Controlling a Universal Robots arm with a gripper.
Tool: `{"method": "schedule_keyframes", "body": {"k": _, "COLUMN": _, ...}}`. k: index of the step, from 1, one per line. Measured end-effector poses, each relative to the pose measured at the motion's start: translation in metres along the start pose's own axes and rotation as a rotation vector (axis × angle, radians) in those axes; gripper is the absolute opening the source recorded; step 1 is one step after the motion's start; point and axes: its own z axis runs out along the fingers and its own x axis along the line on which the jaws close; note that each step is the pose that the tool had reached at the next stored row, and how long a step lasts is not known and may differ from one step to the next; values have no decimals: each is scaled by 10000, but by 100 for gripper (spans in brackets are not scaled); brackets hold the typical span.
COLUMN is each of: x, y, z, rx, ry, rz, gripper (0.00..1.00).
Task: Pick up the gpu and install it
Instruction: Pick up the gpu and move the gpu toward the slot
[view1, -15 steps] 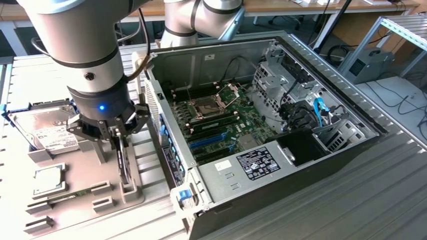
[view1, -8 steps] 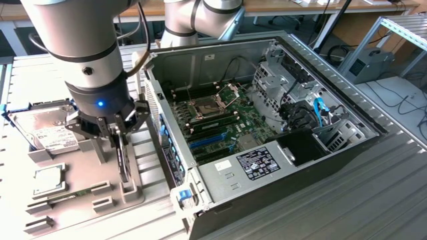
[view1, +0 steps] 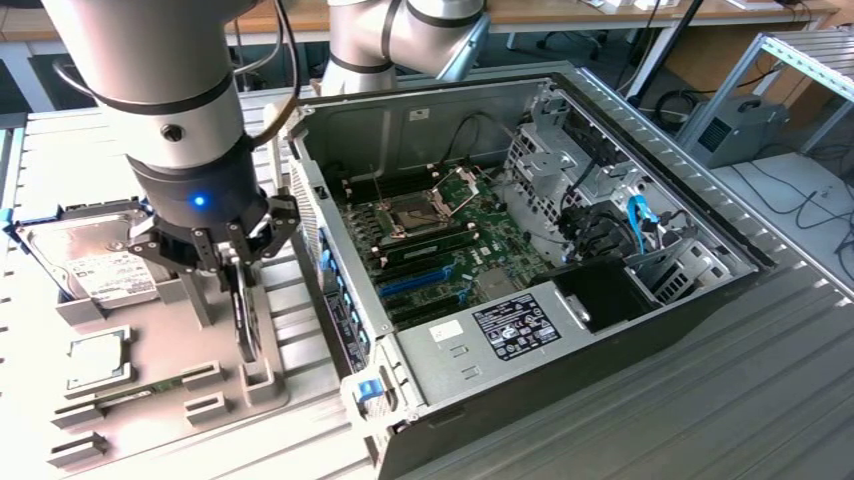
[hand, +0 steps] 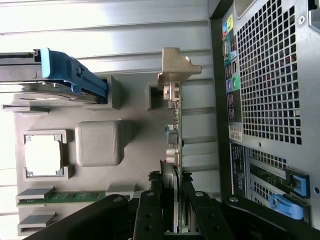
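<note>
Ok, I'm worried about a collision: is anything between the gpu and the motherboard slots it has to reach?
Yes. The tool is closed on the gpu, which stands on edge in the grey holder beside the case. The case's perforated wall rises between it and the blue slots.

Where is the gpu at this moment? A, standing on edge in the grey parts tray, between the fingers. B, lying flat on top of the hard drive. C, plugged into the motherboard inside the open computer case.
A: the gpu stands on edge in a holder of the grey parts tray, with the fingers closed on either side of it, outside the computer case.
</note>
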Motion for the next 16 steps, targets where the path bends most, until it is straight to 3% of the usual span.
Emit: {"method": "schedule_keyframes", "body": {"k": 16, "x": -8, "y": 8, "z": -192, "rx": 0, "ry": 0, "rz": 0, "gripper": 26}}
